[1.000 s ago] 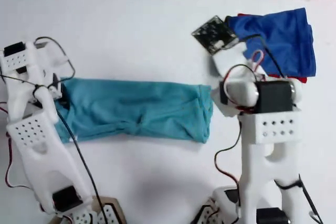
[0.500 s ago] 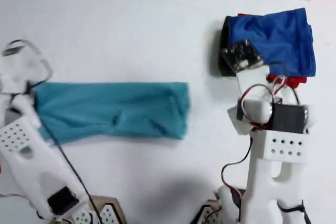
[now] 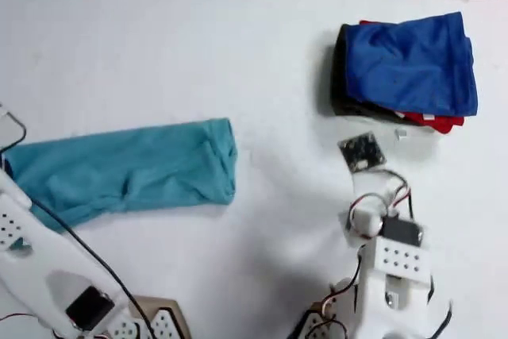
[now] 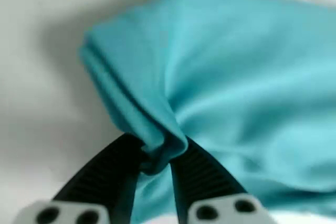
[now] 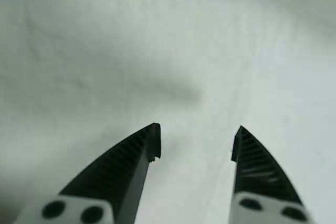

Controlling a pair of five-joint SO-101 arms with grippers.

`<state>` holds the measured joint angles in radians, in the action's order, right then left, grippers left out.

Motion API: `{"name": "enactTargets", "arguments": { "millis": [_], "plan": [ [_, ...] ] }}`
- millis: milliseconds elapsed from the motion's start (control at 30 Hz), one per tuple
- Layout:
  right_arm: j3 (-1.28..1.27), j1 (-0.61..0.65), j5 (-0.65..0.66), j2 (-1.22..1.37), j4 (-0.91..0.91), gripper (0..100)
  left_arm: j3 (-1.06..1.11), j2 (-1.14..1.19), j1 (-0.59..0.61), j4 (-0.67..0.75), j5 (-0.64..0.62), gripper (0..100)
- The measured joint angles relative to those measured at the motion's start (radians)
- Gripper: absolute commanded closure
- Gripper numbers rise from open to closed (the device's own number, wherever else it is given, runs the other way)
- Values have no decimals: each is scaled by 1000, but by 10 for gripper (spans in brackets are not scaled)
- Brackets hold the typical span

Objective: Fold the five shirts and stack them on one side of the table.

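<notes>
One teal shirt (image 3: 127,166): laid out as a long, rumpled band on the white counter (image 3: 198,37), well apart from the stack of folded shirts (image 3: 405,69); one short end is turned toward the stack, and the other end lies farthest from it, by the left arm (image 3: 40,275).
Stack of folded shirts: set at one side of the counter; a blue shirt (image 3: 409,61) is seen on top, a red shirt (image 3: 444,123) shows as a thin edge beneath it, and a dark shirt (image 3: 340,77) is seen at the bottom, along the side that faces the teal shirt.
Left gripper (image 4: 157,153): clenched on the teal shirt (image 4: 236,77); a bunched fold of its edge is pinched between the black ribbed fingers (image 4: 205,177), at the end of the shirt farthest from the stack.
Right gripper (image 5: 194,142): released, with the fingers (image 5: 131,156) spread apart and nothing held between them; bare counter (image 5: 157,35) is seen below.
Right arm (image 3: 389,252): placed near the stack, on the side toward the arm bases, apart from the shirts.
</notes>
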<state>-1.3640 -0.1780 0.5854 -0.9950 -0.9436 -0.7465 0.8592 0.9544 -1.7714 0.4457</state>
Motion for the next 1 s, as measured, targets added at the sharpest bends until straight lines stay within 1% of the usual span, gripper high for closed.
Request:
{"name": "enactTargets", "arguments": {
  "millis": [133,300,367,467,567,733,867,1000],
  "plan": [
    [-138,0,0,-44,112,779,215,-227,-112,0,-20,973],
    [-186,-3,0,-100,140,779,450,-546,-288,0,-106,973],
    [-193,-3,0,-118,140,779,508,-652,-364,0,-137,973],
    [-198,-3,0,-144,140,779,534,-761,-496,0,-158,973],
    [-209,-3,0,-163,140,779,534,-799,-646,0,-161,973],
    [-213,-3,0,-170,140,779,540,-783,-878,21,-161,973],
    [-213,-3,0,-170,140,779,506,-698,-1005,63,-161,973],
    [-213,-3,0,-170,140,779,434,-600,-1091,84,-161,973]
  ]
}}
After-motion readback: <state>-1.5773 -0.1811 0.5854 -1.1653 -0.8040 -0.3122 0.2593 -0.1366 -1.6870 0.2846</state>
